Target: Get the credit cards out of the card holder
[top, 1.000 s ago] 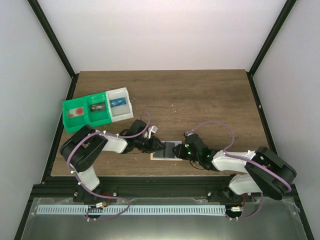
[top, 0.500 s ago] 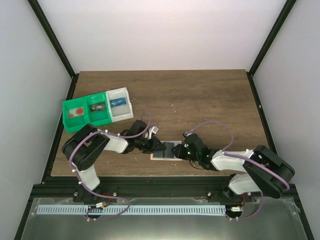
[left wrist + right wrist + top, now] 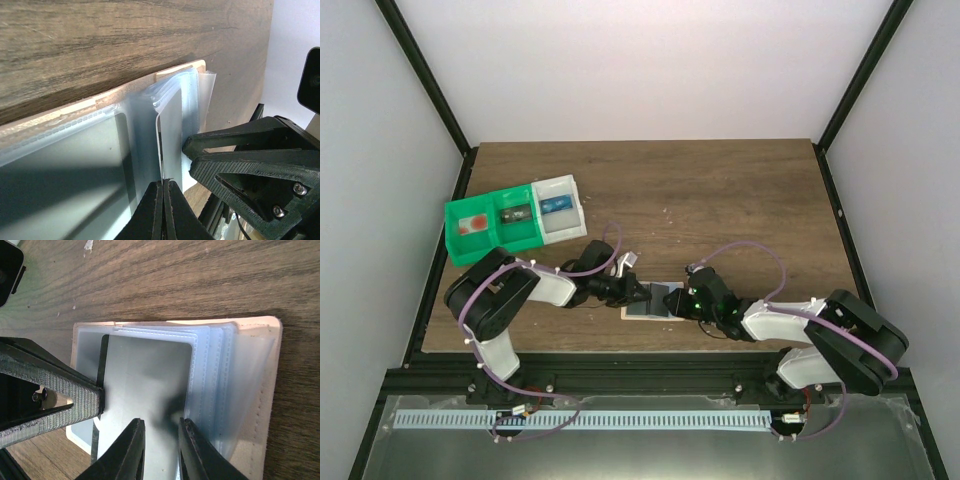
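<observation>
1. Close to the near edge of the table, the left tool and the right tool met head-on over the open card holder. Together they hid parts of it from the overhead camera.
2. The left tool was clamped tight on the left edge of a grey credit card. From that tool's own camera the card showed only as a thin pale line between the fingertips.
3. The right tool hung over the same card with its fingers narrowly apart and the card's face showing between them. Whether the tips touched the card could not be told.
4. The card lay across the holder's fanned clear sleeves. Its lower end was cut off by the frame and no print could be read. Whether any corner sat in a pocket was unclear, as was what the other sleeves held.
5. The holder's tan rim showed along the top and right of the sleeves, flat on the wood.
6. Beyond the tools, brown wood ran to the table's far edge and to the right, bounded by black frame rails.
7. Well off to the far left stood a green bin touching a white bin. Their small contents were too tiny to identify.
</observation>
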